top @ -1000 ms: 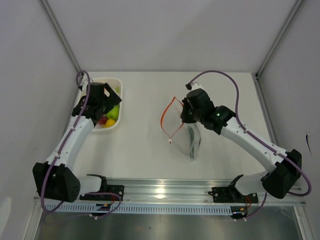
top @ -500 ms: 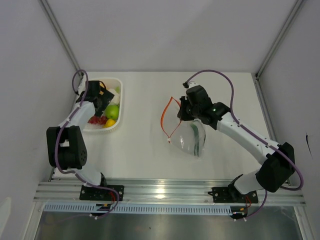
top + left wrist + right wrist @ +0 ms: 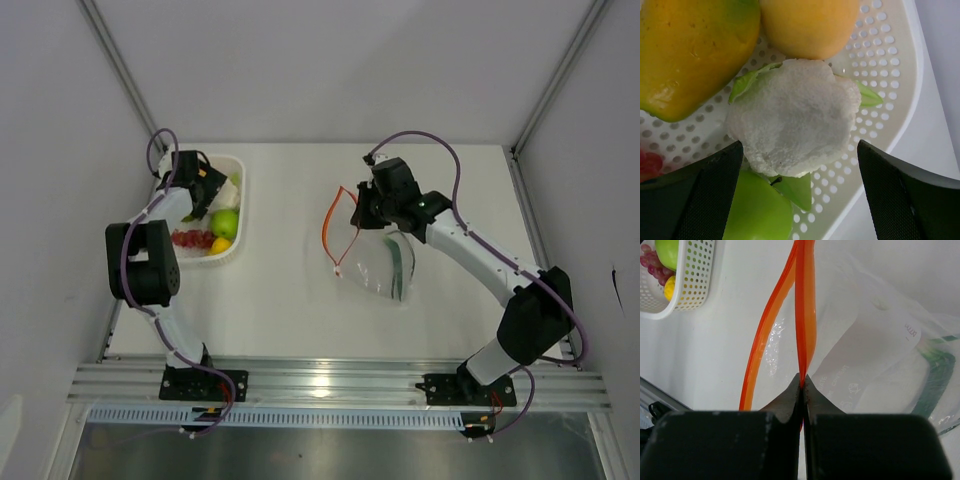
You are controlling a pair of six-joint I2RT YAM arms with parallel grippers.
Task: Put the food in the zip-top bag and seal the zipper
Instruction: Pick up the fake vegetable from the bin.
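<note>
Left end effector (image 3: pixel 800 187), jaws apart, straddles the bumpy white toy cauliflower (image 3: pixel 795 122): probably light, stiff, pinchable across its crown.

Basket (image 3: pixel 242 205) at far left of desk (image 3: pixel 290 310), food in it. Cauliflower (image 3: pixel 795 117) lies against apple (image 3: pixel 757 212). Left pincer (image 3: pixel 205 188) over basket, one finger either side of cauliflower, not touching it. Zip-top bag (image 3: pixel 385 272) right of centre, well apart from basket. Zipper (image 3: pixel 326 235) on its left side, with right pincer (image 3: pixel 802 385) clamped near the middle of the right-hand lip.
</note>
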